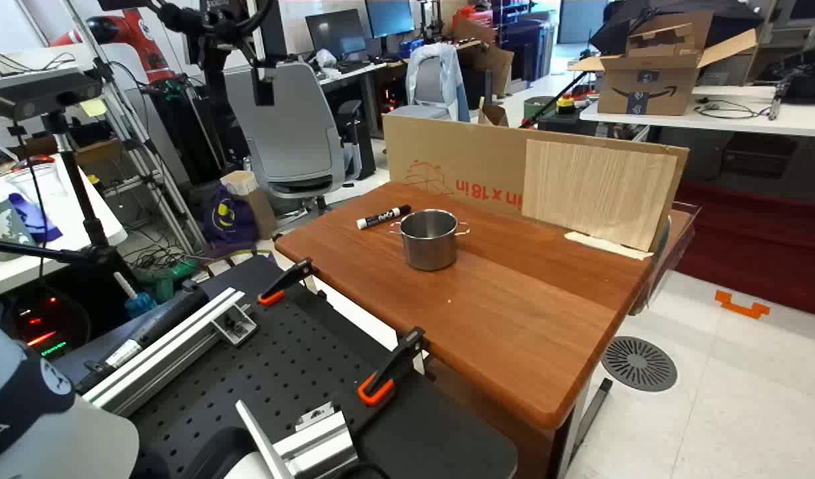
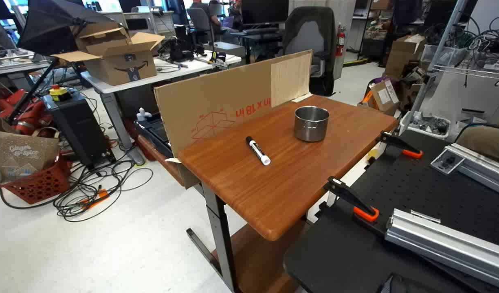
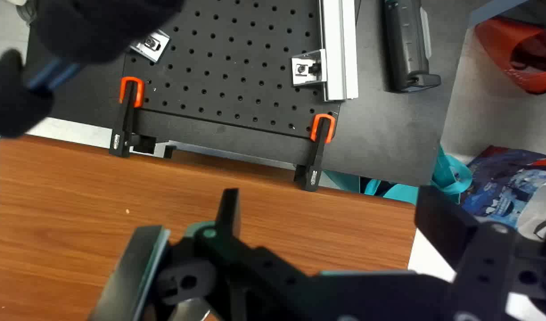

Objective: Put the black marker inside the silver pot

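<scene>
Zero progress on the task, judging by the layout: a loose marker (image 2: 258, 150), flat on the desk (image 2: 265, 195) between the pot (image 2: 312, 134) and the left corner beside the cardboard (image 2: 212, 101) in both exterior views, touching neither. As for the pot, upright and about midway between the cardboard and the edge opposite. In the wrist view, a gripper (image 3: 330, 214) over the desk, with jaws well apart and nothing visible between them. Left to do, probably everything: reach, pinch, lift, carry over the rim, release.
</scene>
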